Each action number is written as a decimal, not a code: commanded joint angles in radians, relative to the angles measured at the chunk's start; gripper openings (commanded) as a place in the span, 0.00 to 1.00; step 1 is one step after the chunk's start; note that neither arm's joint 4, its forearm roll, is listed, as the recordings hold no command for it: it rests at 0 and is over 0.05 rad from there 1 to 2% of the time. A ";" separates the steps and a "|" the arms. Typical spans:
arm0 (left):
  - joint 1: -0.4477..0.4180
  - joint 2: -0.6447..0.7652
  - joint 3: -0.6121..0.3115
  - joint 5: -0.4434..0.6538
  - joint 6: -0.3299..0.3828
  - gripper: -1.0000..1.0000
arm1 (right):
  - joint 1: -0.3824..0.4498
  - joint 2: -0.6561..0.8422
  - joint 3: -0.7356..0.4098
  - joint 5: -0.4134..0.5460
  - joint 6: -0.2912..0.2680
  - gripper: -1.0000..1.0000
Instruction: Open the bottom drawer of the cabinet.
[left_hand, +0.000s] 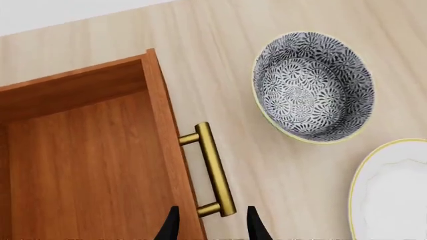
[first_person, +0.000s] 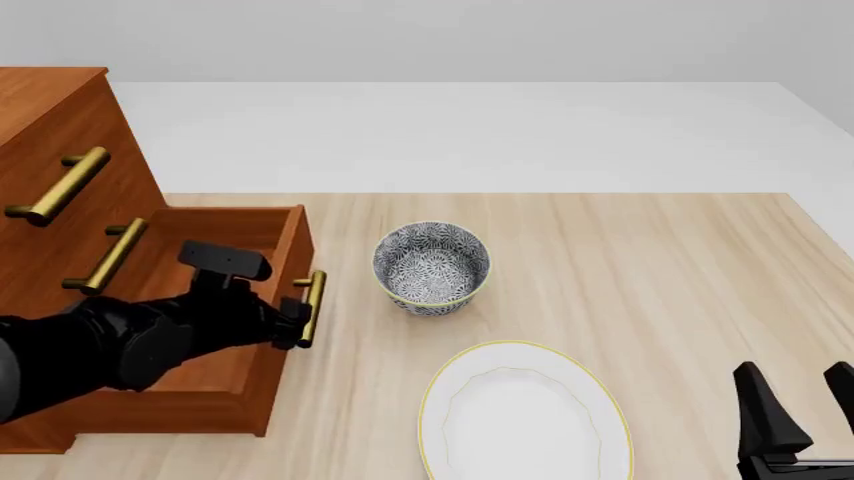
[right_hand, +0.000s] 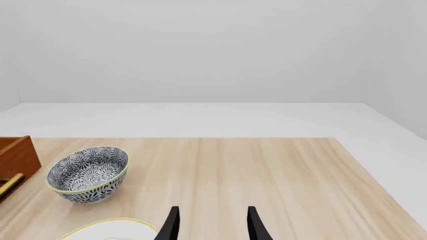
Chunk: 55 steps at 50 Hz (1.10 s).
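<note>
The cabinet (first_person: 60, 120) stands at the table's left edge. Its bottom drawer (first_person: 274, 262) is pulled well out, and the wooden inside (left_hand: 87, 160) shows bare. The brass handle (first_person: 312, 305) on the drawer front points toward the bowl. My left gripper (first_person: 296, 325) reaches over the drawer to that handle. In the left wrist view, the left gripper (left_hand: 212, 227) is open, with the handle (left_hand: 215, 172) running down so its near end sits between the fingertips with room on both sides. My right gripper (first_person: 801, 395) is open and holds nothing at the near right corner.
A patterned bowl (first_person: 430, 268) stands just right of the drawer front. A white plate (first_person: 523, 415) with a yellow rim lies nearer me. The two upper drawers' handles (first_person: 60, 185) (first_person: 107, 255) jut out above the open drawer. The right wrist view shows the right gripper (right_hand: 212, 227) and the bowl (right_hand: 88, 173).
</note>
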<state>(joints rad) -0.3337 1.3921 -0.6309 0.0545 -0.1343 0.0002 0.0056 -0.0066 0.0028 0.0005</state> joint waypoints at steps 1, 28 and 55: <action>-0.074 -0.052 -0.045 0.020 0.057 1.00 | 0.000 0.000 0.000 0.000 0.000 1.00; 0.048 -0.283 -0.091 0.198 0.153 1.00 | 0.000 0.000 0.000 0.000 0.000 1.00; 0.070 -0.642 -0.114 0.325 0.137 1.00 | 0.000 0.000 0.000 0.000 0.000 1.00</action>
<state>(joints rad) -0.2770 0.8546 -0.7431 0.3227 0.0023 0.0002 0.0056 -0.0066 0.0028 0.0005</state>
